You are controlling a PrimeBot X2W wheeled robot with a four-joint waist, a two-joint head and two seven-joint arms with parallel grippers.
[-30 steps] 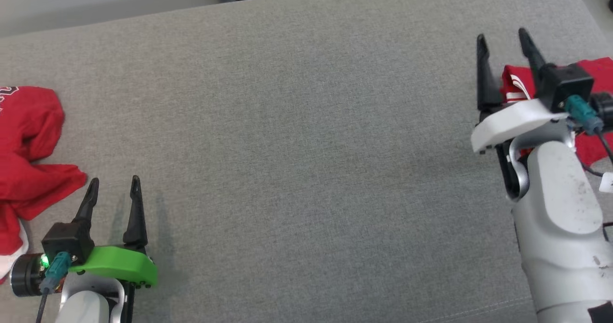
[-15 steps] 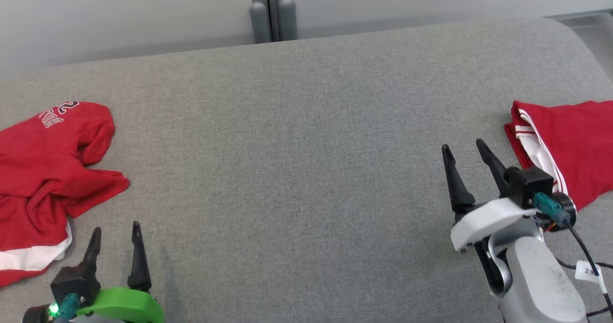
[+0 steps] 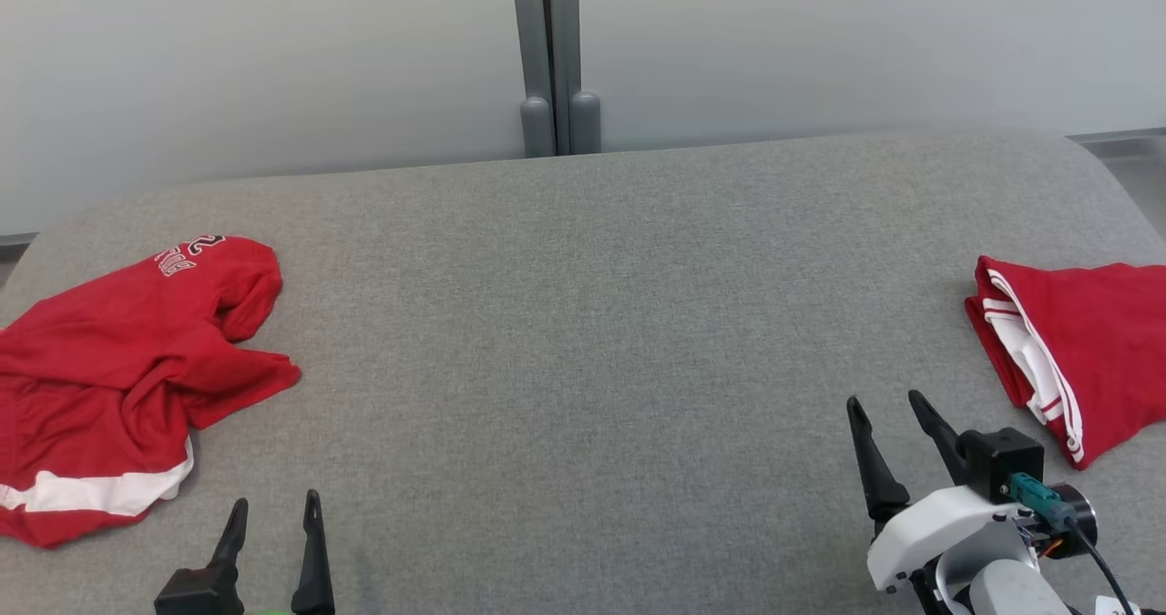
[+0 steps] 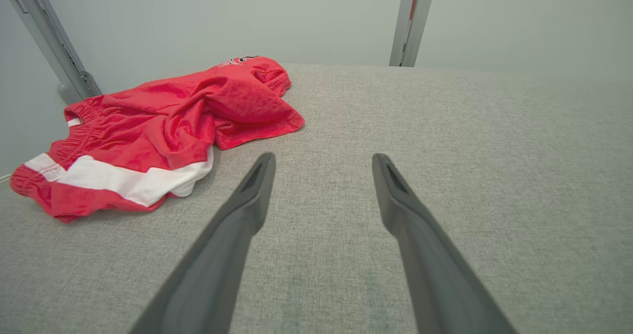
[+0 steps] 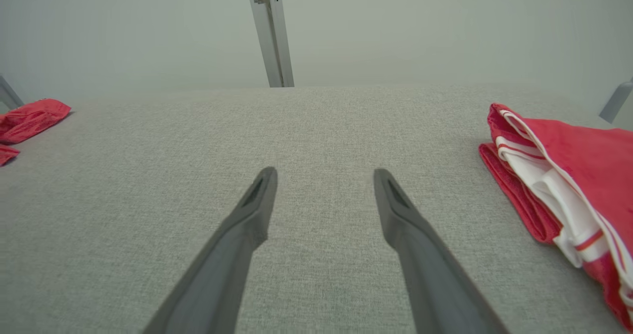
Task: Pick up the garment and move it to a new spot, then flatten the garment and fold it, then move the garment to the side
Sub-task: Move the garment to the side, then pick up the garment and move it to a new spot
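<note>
A: Quick, left gripper (image 3: 275, 501)?
B: Low at the head view's bottom left, fingers spread wide, nothing between them. It's over bare grey bench (image 3: 583, 342).
A: Touching the cloth?
B: No. The crumpled red shorts (image 3: 118, 387) lie just up and left of it, apart from the fingertips. White band along one hem, elastic waist visible in the left wrist view, printed lettering on the far fold, too small to read.
A: And the right gripper (image 3: 884, 401)?
B: Bottom right, also spread wide and empty, pointing up the bench.
A: Second garment?
B: Folded red garment (image 3: 1093, 351) at the bench's right edge, white trim with thin red stripes along its left side. It sits to the right of the right gripper, near but not touching.
A: Between the two piles?
B: Plain bench fabric. Pale wall (image 3: 273, 50) behind, grey post (image 3: 551, 50) at the middle.
</note>
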